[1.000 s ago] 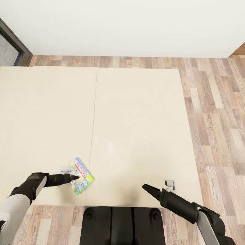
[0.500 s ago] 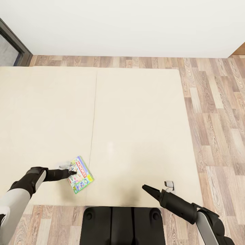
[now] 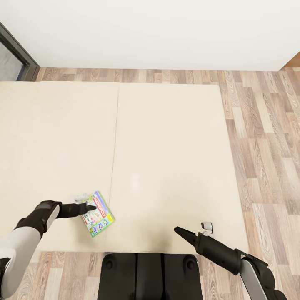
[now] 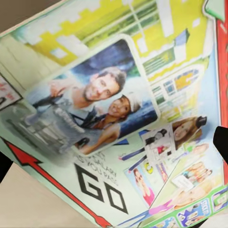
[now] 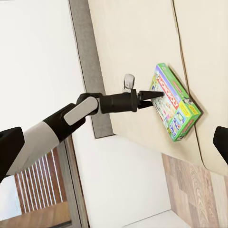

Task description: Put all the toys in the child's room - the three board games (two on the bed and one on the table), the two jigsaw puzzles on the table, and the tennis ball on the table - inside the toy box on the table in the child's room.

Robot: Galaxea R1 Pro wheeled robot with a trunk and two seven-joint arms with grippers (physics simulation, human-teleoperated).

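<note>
Monopoly box (image 3: 98,214): it lies flat on the bed (image 3: 166,158), close to the near edge and just left of the mattress seam, turned at an angle.
My left gripper (image 3: 89,206): my fingertips sit over the box's left part; the right wrist view shows them slightly parted, and I cannot tell whether they touch the lid.
Left wrist view: the printed lid, with "GO" on it.
My right gripper (image 3: 178,230): it hovers near the bed's front edge, well apart from the box; I cannot tell its spread.

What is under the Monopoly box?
The Monopoly box lies on the cream bed. The left tool reaches over its left edge. Anything beneath the box is hidden.
</note>
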